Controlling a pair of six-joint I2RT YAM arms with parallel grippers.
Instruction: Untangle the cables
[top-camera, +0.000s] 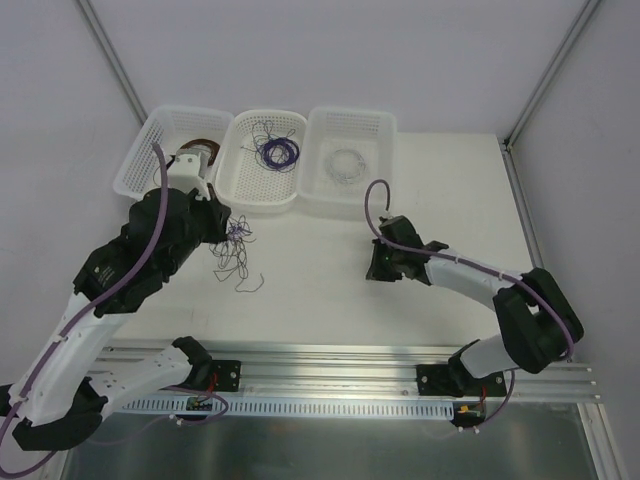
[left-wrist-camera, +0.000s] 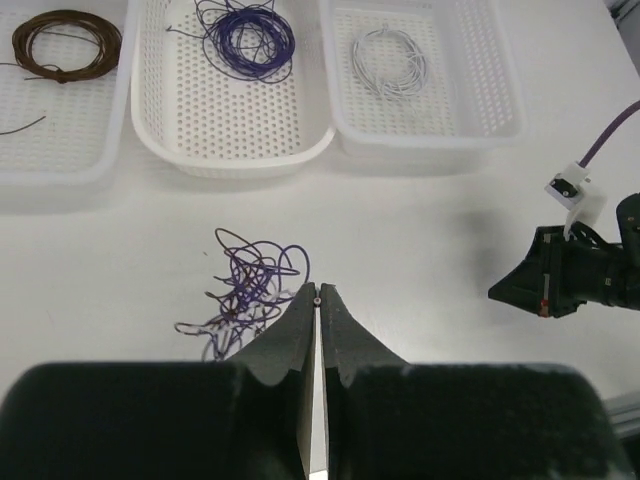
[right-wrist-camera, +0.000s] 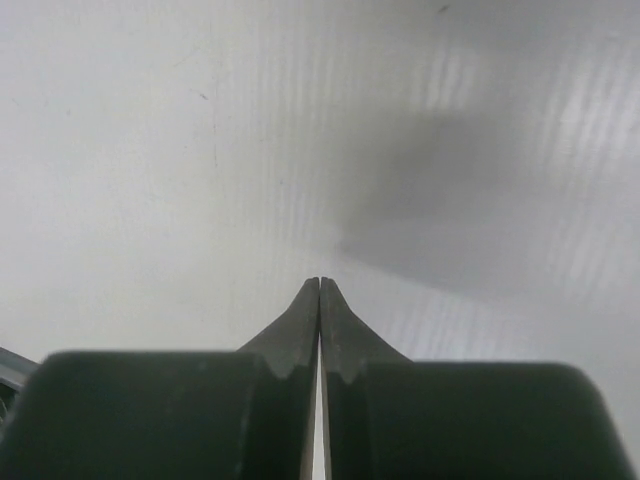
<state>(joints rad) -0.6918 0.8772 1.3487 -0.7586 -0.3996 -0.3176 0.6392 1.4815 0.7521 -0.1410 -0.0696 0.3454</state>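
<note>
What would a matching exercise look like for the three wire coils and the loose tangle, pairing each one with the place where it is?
Things:
1. brown coil
2. purple coil
3. white coil
4. tangled cables

Places:
A. middle basket
B. left arm's jaws, above the table
C. left basket
D. right basket

Pairs: 1-C, 2-A, 3-D, 4-B

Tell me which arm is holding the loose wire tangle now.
Left. The left arm has the tangle in its shut jaws, while the right arm has its shut jaws over bare table, well off to the other side.
</note>
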